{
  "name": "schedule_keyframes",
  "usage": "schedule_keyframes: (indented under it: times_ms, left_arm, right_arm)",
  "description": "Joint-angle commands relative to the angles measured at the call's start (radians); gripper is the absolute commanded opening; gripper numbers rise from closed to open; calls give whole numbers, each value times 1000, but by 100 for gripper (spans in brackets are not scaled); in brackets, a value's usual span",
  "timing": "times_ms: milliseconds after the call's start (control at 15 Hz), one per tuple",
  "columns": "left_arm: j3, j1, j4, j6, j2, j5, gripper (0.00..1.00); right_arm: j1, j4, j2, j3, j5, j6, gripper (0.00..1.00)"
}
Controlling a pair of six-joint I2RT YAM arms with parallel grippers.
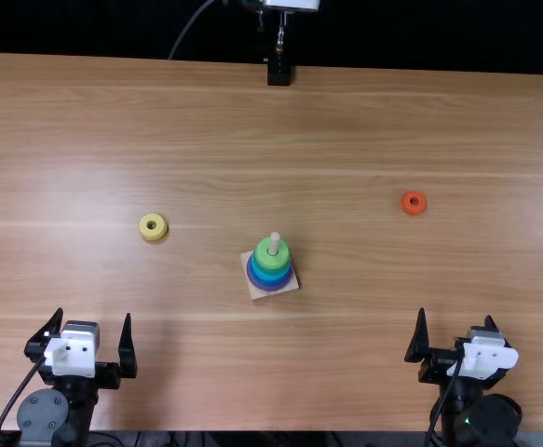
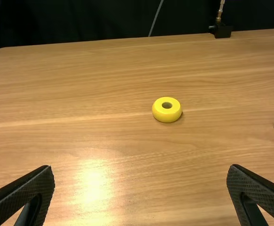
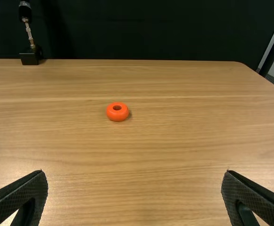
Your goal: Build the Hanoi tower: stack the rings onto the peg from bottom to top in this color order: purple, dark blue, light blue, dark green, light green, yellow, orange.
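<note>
Left gripper and right gripper sit near the table's near edge, jaws wide apart. Between and beyond them, a ring stack, purple at the bottom to light green on top, circles the upright peg. Well apart lie the yellow ring, left, and orange ring, right.

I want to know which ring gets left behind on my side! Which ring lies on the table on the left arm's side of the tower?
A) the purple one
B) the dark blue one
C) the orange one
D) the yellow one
D, because the yellow ring lies flat on the table left of the tower, on the left arm's side.
</note>
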Motion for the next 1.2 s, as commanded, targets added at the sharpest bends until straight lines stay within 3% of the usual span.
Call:
schedule_keyframes:
  times_ms: [0, 400, 600, 800, 1133]
  left_arm:
    - [-104, 10, -80, 13, -12, 2, 100]
    - [-104, 10, -82, 13, -12, 4, 100]
    - [-61, 2, -1, 13, -12, 6, 100]
    - [188, 36, 23, 22, 22, 13, 100]
    - [628, 20, 112, 29, 427, 30, 100]
  right_arm:
    - [-7, -63, -12, -69, 3, 7, 100]
    - [-7, -63, -12, -69, 3, 7, 100]
    - [-7, -63, -12, -69, 3, 7, 100]
    - [-7, -63, -12, -69, 3, 7, 100]
    - [-7, -63, -12, -69, 3, 7, 100]
